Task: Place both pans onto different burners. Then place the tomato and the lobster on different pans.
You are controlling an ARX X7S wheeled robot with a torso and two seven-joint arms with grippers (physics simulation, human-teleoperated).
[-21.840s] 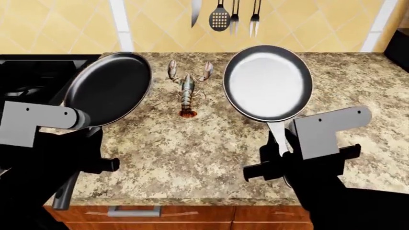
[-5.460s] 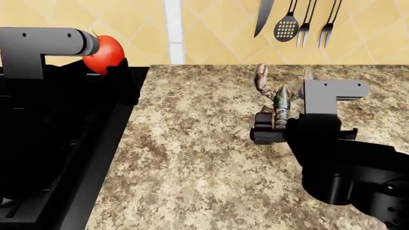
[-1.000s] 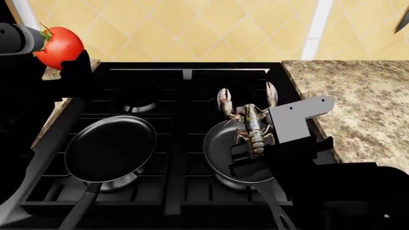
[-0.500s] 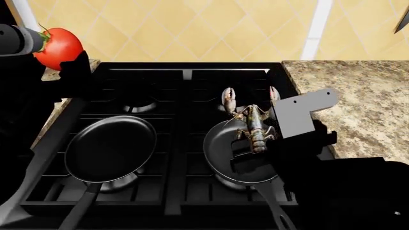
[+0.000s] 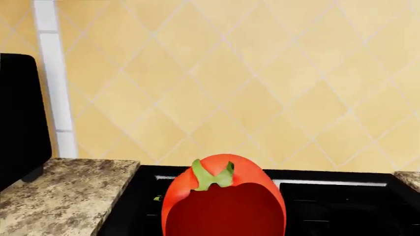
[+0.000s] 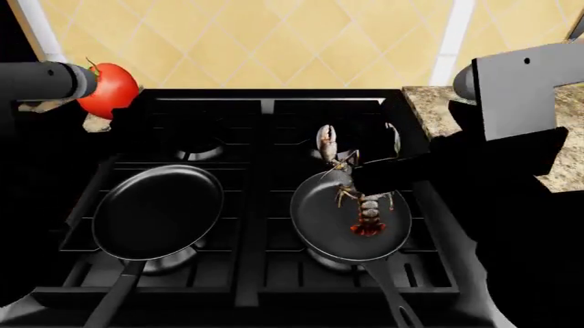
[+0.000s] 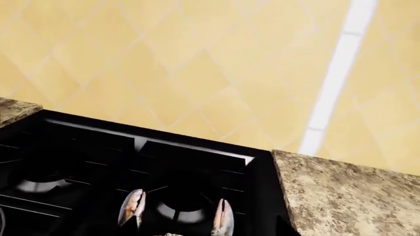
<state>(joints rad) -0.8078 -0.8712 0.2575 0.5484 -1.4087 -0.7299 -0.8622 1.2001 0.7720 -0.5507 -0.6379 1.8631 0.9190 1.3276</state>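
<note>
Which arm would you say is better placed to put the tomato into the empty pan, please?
The left. Its gripper already holds the tomato above the stove's back left corner, just behind the empty pan. The right arm is over the other pan, where the lobster lies.

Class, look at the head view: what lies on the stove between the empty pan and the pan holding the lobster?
In the head view, only bare black grate separates the empty pan from the lobster's pan; nothing rests there.

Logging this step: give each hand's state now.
Left hand: closed on the tomato.
Right hand: cannot be told; the lobster lies in the pan.
</note>
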